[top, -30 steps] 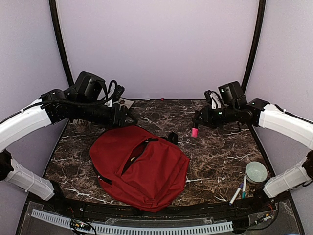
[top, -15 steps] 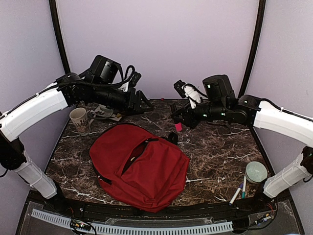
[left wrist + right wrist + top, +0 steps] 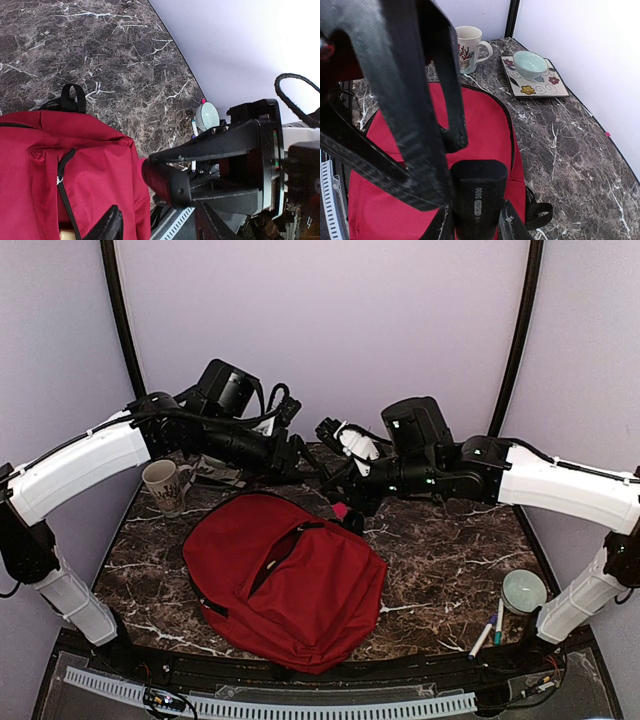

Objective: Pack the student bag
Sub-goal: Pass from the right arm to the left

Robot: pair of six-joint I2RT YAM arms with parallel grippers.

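Note:
The student bag, a big dark-red backpack, lies flat mid-table with its zip partly open; it also fills the right wrist view and the left wrist view. My right gripper hovers over the bag's far edge, shut on a black oblong item with a pink end, whose pink tip points down. My left gripper faces it from the left, open. Its fingers stand just beside the item's end, not closed on it.
A white mug stands at the back left beside a patterned plate holding a pale bowl. At the front right sit a pale green bowl and two pens. The bag's black handle loop lies on the marble.
Both arms have swung inward over the bag's far edge. The right gripper carried the pink-ended item to the left, and the left gripper moved right to meet it, uncovering the mug.

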